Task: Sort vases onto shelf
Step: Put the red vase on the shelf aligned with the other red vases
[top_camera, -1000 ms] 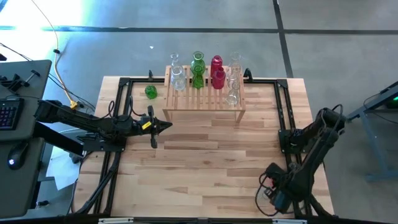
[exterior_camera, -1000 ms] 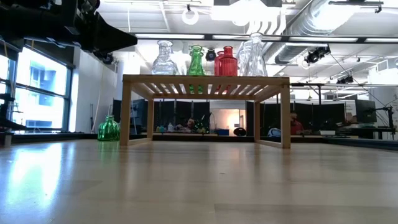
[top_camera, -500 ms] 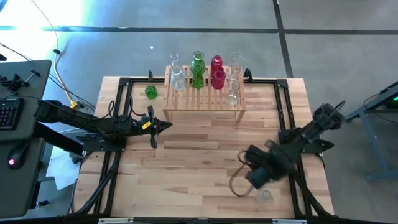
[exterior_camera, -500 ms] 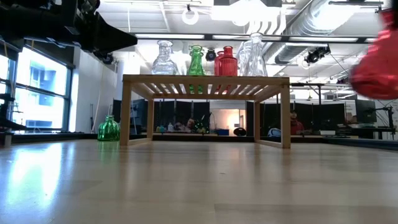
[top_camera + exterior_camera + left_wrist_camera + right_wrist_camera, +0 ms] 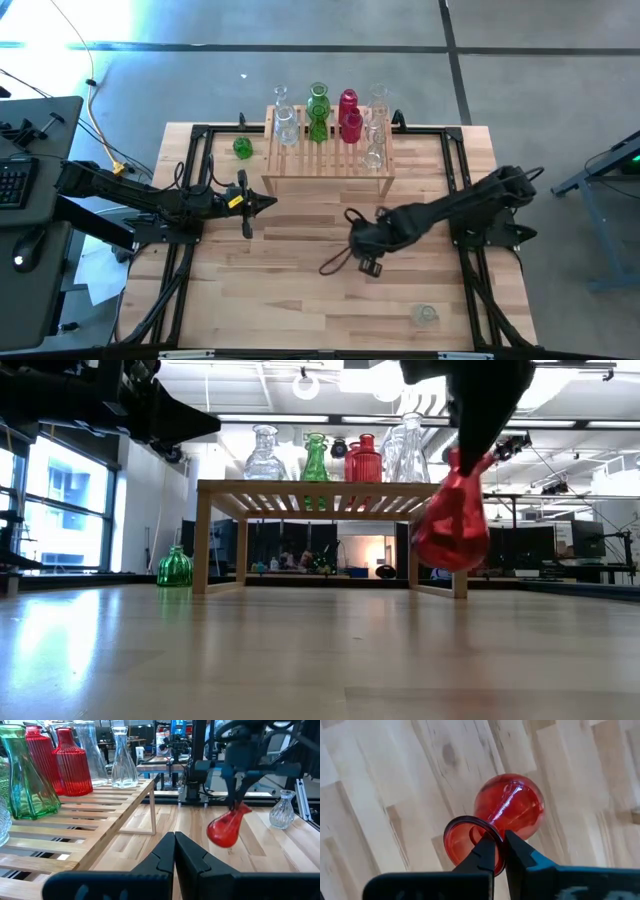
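Observation:
My right gripper (image 5: 367, 248) hangs over the table's middle, in front of the shelf (image 5: 328, 162), shut on a round-bellied red vase (image 5: 451, 532). Several green, red and clear vases (image 5: 315, 458) stand on the shelf's slatted top. A small green vase (image 5: 242, 148) stands on the table left of the shelf. A clear one (image 5: 426, 316) stands near the front right corner. My left gripper (image 5: 272, 203) is shut and held level before the shelf's left end, holding nothing. My right gripper pinches the rim of the red vase's mouth (image 5: 496, 836), one finger (image 5: 485, 854) inside the opening and the other outside. The fingers come from above, pointing steeply down. The vase hangs below them, tilted, its belly (image 5: 512, 805) clear of the table.
Black frame rails (image 5: 455, 190) run along both sides of the plank tabletop. A loose cable loop (image 5: 335, 262) hangs beside my right wrist. Bare planks (image 5: 300, 290) lie between the shelf and the near edge.
My right gripper has swung from the near right corner toward the table's middle and the shelf, rolling its wrist as it went. It carries the red vase, which has come into the low view lifted clear. The clear vase has stayed at the near right corner.

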Controlling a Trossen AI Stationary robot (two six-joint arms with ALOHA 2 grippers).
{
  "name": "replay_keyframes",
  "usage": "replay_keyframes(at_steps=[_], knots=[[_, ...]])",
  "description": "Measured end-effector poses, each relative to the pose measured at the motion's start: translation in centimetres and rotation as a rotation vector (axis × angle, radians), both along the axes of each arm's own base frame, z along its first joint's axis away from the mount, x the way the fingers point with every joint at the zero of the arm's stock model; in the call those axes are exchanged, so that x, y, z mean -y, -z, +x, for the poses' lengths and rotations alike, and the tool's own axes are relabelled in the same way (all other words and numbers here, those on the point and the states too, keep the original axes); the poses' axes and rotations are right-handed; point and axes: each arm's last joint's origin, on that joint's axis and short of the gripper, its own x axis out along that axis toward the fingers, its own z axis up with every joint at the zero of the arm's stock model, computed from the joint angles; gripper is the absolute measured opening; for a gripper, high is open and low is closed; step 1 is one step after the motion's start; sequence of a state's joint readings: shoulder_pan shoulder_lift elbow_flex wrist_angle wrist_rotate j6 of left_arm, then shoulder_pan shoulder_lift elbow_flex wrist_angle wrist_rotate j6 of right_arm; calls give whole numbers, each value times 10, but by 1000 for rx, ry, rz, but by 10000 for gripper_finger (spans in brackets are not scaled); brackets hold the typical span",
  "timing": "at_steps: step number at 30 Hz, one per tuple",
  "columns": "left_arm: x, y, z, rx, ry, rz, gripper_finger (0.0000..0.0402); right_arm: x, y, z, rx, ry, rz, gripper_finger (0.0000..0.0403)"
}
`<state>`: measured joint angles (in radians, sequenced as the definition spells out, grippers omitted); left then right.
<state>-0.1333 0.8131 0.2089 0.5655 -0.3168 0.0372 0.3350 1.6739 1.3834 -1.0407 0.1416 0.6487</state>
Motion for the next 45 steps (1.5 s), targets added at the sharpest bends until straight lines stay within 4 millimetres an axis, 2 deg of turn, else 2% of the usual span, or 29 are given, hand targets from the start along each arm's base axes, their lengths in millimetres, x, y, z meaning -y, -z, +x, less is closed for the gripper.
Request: replay_keyframes(at_steps=[4, 10, 17, 22, 32, 39, 42, 45], knots=[[0, 0, 0, 1, 1, -1, 0, 7, 12, 12, -27, -30, 22, 0], [0, 0, 0, 1, 1, -3, 0, 11, 22, 17, -68, -41, 25, 0], [1, 0, 0, -1, 29, -2, 0, 13, 23, 18, -69, -50, 28, 5], [1, 0, 0, -2, 29, -2, 0, 23, 26, 22, -80, -27, 38, 10], [1, 0, 0, 0, 30, -8, 0, 35, 28, 32, -59, -62, 195, 2], [1, 0, 0, 0, 30, -8, 0, 43, 32, 37, -52, -54, 194, 1], [1, 0, 0, -2, 30, -8, 0, 44, 32, 38, -42, -57, 192, 11], [1, 0, 0, -1, 30, -8, 0, 46, 32, 38, -41, -53, 188, 40]])
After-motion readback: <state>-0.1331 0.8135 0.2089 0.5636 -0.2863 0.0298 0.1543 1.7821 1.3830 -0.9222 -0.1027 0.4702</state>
